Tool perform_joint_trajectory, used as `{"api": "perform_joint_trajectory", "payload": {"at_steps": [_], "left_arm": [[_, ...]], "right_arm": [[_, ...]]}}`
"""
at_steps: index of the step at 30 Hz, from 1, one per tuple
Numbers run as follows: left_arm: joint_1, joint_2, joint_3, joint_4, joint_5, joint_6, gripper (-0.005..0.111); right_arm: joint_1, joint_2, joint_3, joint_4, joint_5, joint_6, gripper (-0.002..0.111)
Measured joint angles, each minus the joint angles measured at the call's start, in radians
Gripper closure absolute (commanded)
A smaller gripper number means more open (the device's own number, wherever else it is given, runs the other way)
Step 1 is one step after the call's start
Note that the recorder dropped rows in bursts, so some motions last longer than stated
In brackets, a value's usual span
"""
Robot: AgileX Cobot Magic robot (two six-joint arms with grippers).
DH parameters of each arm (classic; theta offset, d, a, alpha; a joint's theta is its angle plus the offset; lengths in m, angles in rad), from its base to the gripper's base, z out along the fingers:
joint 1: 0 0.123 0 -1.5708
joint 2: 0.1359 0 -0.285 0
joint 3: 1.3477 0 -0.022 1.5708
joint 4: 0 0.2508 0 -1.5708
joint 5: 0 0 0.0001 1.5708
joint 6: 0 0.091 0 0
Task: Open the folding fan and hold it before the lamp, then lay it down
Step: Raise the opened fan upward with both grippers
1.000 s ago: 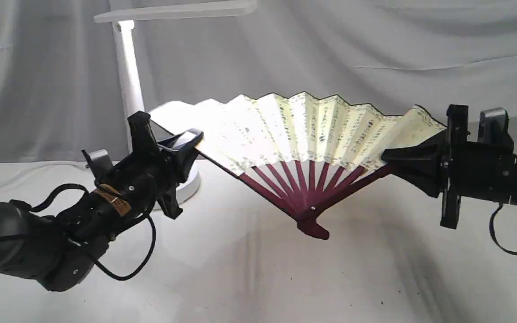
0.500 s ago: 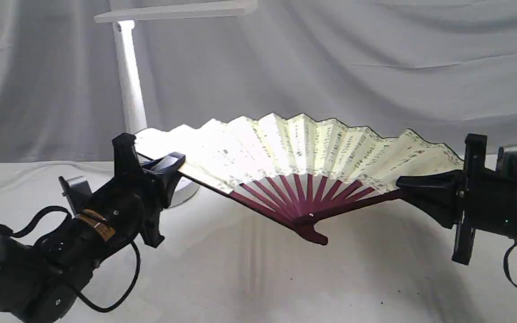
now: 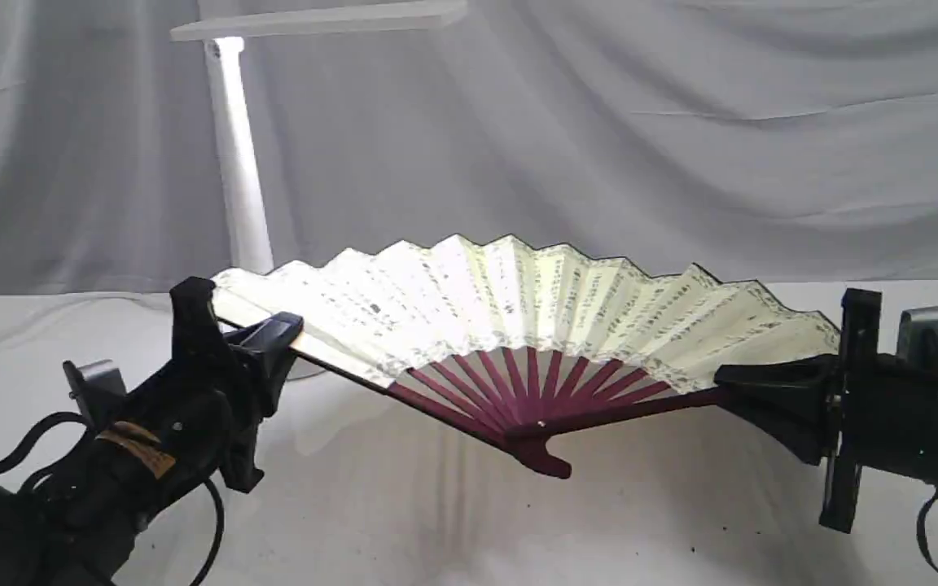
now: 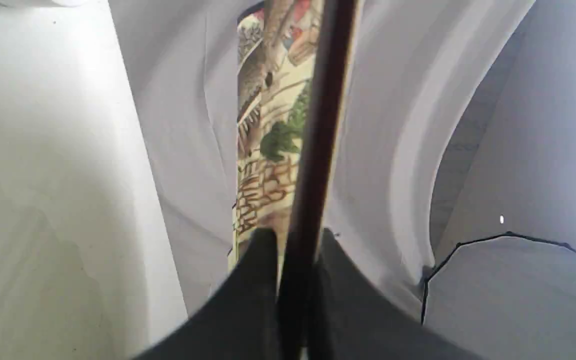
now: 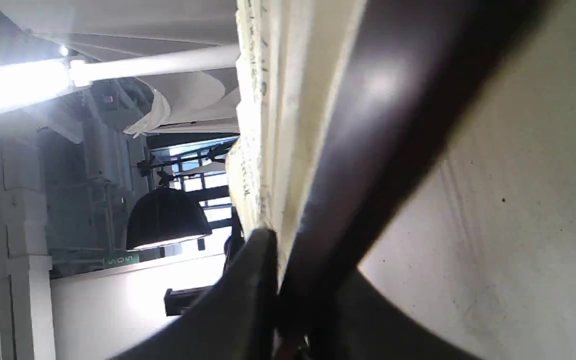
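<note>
The folding fan is spread wide open, cream pleats facing up and tilted back, maroon ribs meeting at the pivot low over the table. My left gripper is shut on the fan's left guard, seen as a dark strip running between the fingers. My right gripper is shut on the right guard. The lamp stands lit behind the fan's left end, with its bar head at the top. The fan hides the lamp's base.
A white cloth covers the table, and a grey curtain hangs behind it. Black cables loop under both arms, one of them at the lower right.
Both grippers have come down with the fan, which now lies flatter and lower, well below the lamp head. The left arm has also drawn toward the lower left.
</note>
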Motion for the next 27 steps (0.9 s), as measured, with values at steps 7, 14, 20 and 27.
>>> {"api": "perform_joint_trajectory", "payload": {"at_steps": [7,14,20,27], "left_arm": [[-0.002,-0.043,0.027,-0.038,0.010,0.058,0.107],[-0.006,-0.064,0.031,-0.043,0.023,0.071,0.107],[-0.005,-0.070,0.031,-0.050,0.026,0.073,0.107],[-0.008,-0.076,0.031,-0.065,0.015,0.068,0.107]], "right_arm": [[-0.006,0.000,0.079,0.002,0.022,-0.014,0.108],[-0.010,-0.002,0.106,0.002,0.030,-0.028,0.108],[-0.010,-0.031,0.110,0.002,0.030,-0.029,0.108],[-0.010,-0.101,0.111,0.002,0.018,-0.041,0.108]]}}
